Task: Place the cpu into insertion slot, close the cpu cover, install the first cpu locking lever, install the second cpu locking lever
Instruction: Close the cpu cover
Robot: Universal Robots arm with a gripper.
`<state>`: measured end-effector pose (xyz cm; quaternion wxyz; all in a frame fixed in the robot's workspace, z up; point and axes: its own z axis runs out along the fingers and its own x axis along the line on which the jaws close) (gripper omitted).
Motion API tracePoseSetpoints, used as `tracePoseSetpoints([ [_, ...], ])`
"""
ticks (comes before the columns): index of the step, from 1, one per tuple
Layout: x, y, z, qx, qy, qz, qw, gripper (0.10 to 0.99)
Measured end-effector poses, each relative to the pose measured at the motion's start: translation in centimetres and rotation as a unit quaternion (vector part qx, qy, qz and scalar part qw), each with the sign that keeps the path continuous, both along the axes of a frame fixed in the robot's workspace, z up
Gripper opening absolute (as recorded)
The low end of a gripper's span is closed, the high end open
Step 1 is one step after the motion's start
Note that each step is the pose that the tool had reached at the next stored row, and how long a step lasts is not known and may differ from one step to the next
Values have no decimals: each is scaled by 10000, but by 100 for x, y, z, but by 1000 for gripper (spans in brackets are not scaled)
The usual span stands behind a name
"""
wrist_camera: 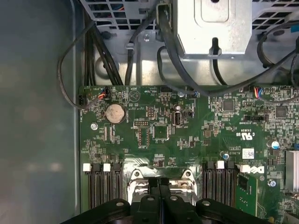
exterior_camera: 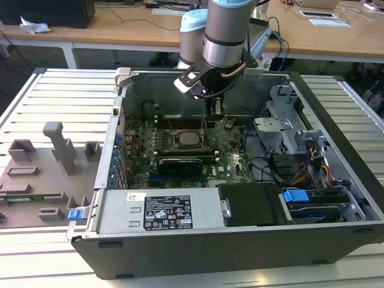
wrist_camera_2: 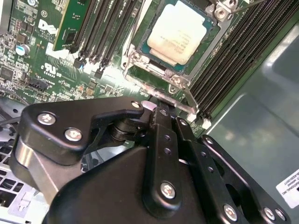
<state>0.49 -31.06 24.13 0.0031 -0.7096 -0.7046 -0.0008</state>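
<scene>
The exterior view stands off my arm, high and a little back, looking down at a slant into the open computer case (exterior_camera: 240,252) on the slatted counter (exterior_camera: 60,96). Both wrist views ride close behind my claw (wrist_camera: 159,185) and face along it onto the green motherboard (wrist_camera: 154,116). The second wrist view is nearer and tilted. All three views share the motherboard and its memory slots (wrist_camera: 216,184).

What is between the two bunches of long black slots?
The chip, in its socket's metal frame, seen in the second wrist view.
</scene>
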Motion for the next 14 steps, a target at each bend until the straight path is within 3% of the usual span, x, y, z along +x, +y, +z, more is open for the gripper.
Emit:
tracePoseSetpoints([
  [4, -55, 0, -24, 0, 0, 0, 10000, 106],
  [7, -159, 0, -74, 0, 0, 0, 10000, 106],
  [11, -369, 0, -159, -1, 1, -1, 10000, 106],
  [14, -372, 0, -135, -14, -8, 1, 10000, 106],
])
